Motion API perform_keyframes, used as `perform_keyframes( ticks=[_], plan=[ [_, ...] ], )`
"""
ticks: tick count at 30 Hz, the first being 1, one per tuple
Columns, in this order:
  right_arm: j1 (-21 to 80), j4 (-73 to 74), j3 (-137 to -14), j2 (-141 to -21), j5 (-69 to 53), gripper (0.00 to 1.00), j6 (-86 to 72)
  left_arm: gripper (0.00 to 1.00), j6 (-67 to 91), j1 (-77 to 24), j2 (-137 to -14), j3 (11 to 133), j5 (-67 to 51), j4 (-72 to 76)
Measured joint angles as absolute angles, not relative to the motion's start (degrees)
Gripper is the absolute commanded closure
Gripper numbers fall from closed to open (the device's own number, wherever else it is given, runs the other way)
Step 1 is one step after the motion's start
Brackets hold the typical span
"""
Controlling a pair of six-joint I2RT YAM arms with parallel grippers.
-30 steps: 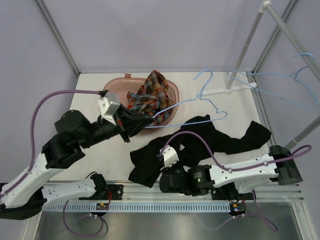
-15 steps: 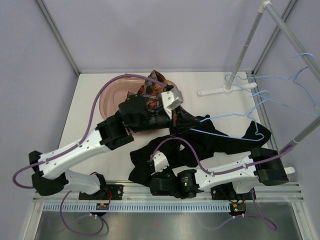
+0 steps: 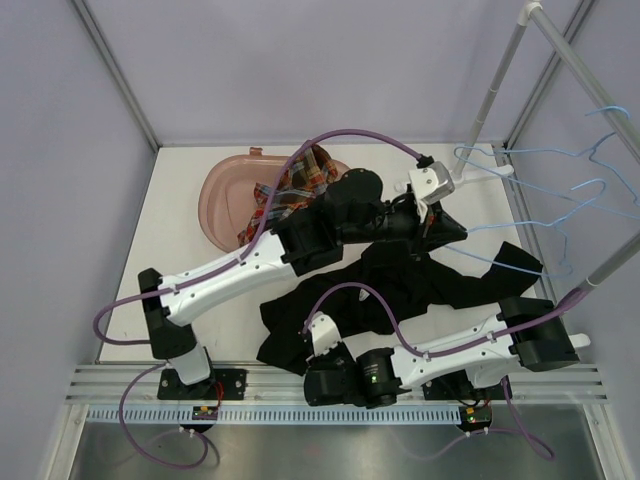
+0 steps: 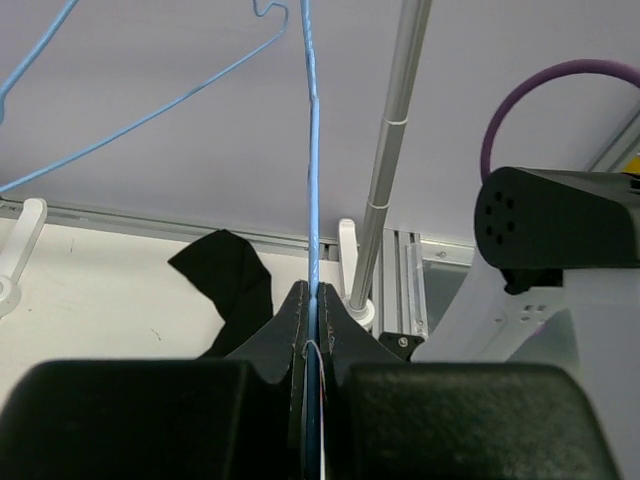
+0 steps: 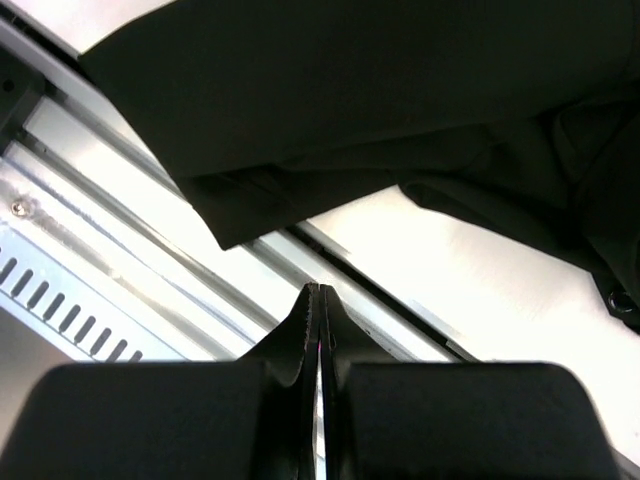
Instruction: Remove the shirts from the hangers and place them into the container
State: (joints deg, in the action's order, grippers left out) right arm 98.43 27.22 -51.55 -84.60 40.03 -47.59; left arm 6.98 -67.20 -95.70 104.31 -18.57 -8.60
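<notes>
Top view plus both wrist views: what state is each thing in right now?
left gripper, shut on the held hanger
held hanger, clamped between the fingers, wire bare where visible
right gripper, shut, holding nothing
plaid shirt, bunched in the container
container, upright on the table
black shirt, spread on the table, outside the container
other hangers, bare, by the rack
</notes>
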Motion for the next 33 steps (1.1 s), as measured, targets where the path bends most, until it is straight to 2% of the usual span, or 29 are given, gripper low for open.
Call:
perform_keyframes(
  ticks=[20,33],
  plan=[
    [100.4,31.8,-53.7,-85.1,41.4,1.00,-49.8,1.00,7.6,-67.2,-113.1,130.0,-18.4,-13.2],
    [101.4,32.6,-55.2,-86.4,41.5,1.00,-50.4,1.00,13.2,-67.1,-119.5,134.2,-22.4,-8.5]
  ],
)
